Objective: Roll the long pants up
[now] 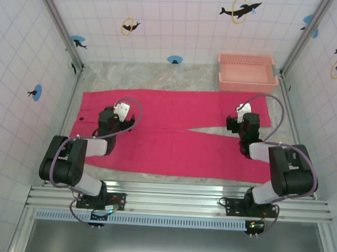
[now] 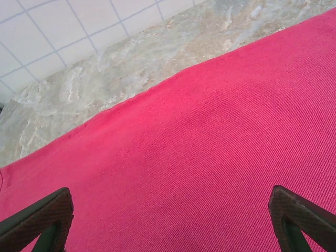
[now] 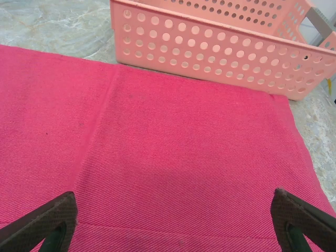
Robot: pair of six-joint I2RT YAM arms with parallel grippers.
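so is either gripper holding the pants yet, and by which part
Nothing is held. The left gripper and the right gripper are both open over the long pants, which lie flat and ungripped.

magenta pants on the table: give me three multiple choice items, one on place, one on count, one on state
1. Where does the pale salmon-pink perforated plastic basket stand relative to the bright magenta cloth pants?
A. just past their far edge, at the right end
B. on the waistband at the left
C. between the arm bases

2. How many pant legs lie side by side?
A. one
B. two
C. three

3. What state are the pants in?
A. half rolled
B. stuffed in the basket
C. spread flat, unrolled

Answers:
1 A, the top view shows the basket at the far right, by the leg ends.
2 B, a narrow gap splits the cloth into two legs.
3 C, the cloth lies flat, with no roll anywhere.
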